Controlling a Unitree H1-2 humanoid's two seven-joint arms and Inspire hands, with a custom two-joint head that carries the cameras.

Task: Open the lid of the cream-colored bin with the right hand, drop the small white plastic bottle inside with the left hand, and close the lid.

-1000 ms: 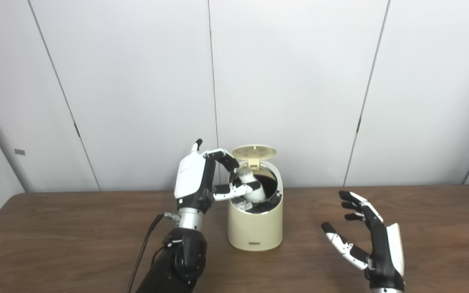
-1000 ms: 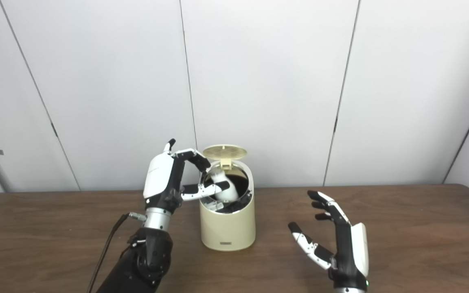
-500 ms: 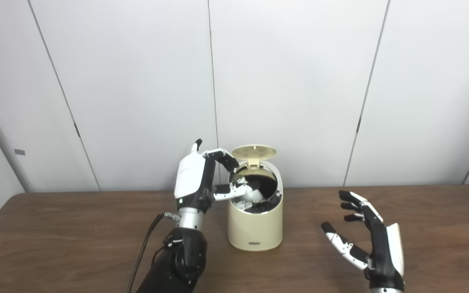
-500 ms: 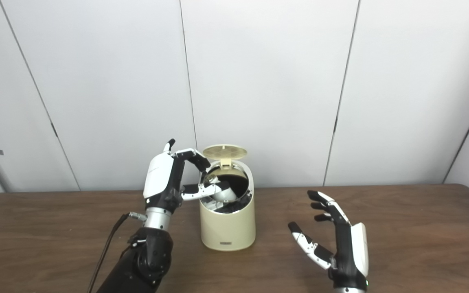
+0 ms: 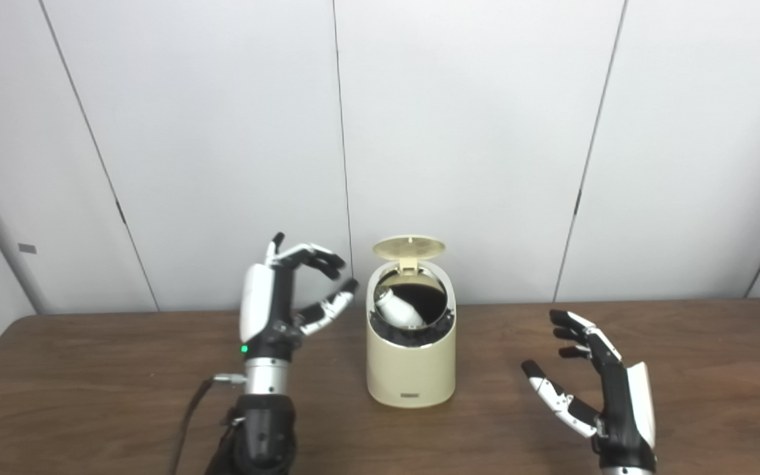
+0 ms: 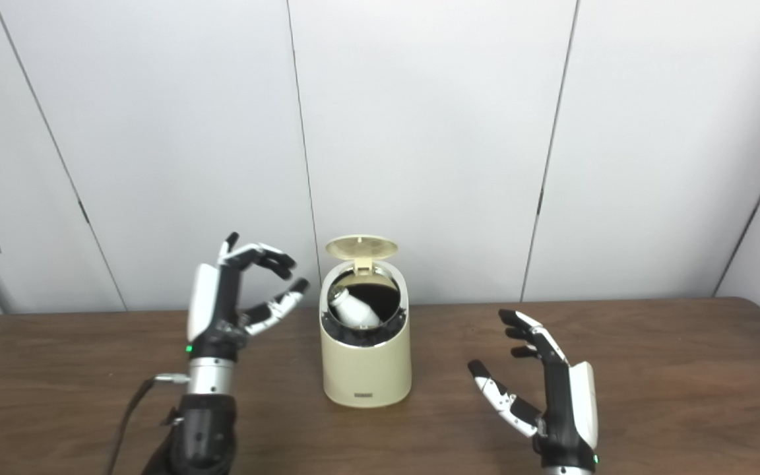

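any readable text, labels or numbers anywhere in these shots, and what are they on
No text can be read here.
Small dark label low on the front of the cream-colored bin: too small and blurred to read.
Small grey plate on the wall at far left: nothing legible.
Left hand and right hand: no visible markings; the left wrist shows only a green light.

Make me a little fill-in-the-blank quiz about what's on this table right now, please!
1. The lid of the cream-colored bin stands ____.
2. The small white bottle lies ____ the bin.
3. The left hand holds ____.
4. The right hand hovers with its fingers ____ over the brown table.

Missing words: open; inside; nothing; apart
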